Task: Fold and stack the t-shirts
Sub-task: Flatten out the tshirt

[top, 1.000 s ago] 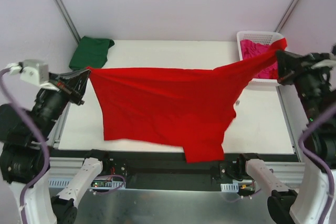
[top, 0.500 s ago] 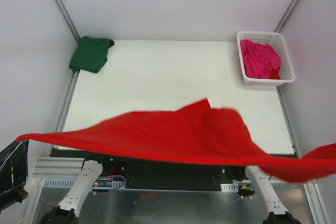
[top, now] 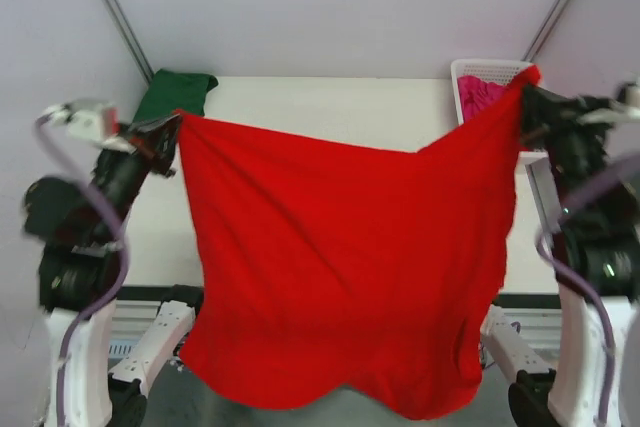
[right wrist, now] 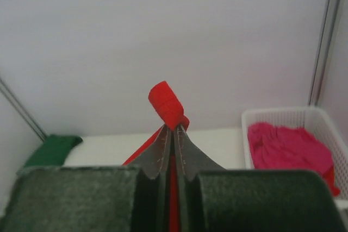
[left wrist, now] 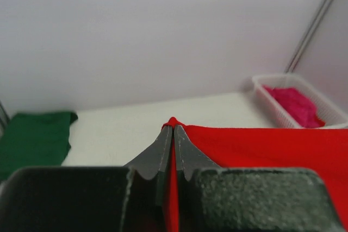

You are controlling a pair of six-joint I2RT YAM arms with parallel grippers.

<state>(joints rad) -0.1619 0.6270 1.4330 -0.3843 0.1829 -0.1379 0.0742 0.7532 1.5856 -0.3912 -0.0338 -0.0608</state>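
Red shirt hung in the air between my two pincers, with little cloth in either bite.

At 9 o'clock my left pincer [left wrist: 174, 129] is pressed together on one corner of the red t-shirt [top: 340, 267]. The shirt hangs like a curtain over the surface [top: 330, 107], and the green t-shirt [top: 178, 95] lies at 11. At 3 my right pincer [right wrist: 174, 130] pinches only a rolled nub of corner, which I judge could slip. A skewed lay-down could also drag cloth against the basket [top: 500, 69] holding the pink t-shirt [top: 478, 95] at 1.
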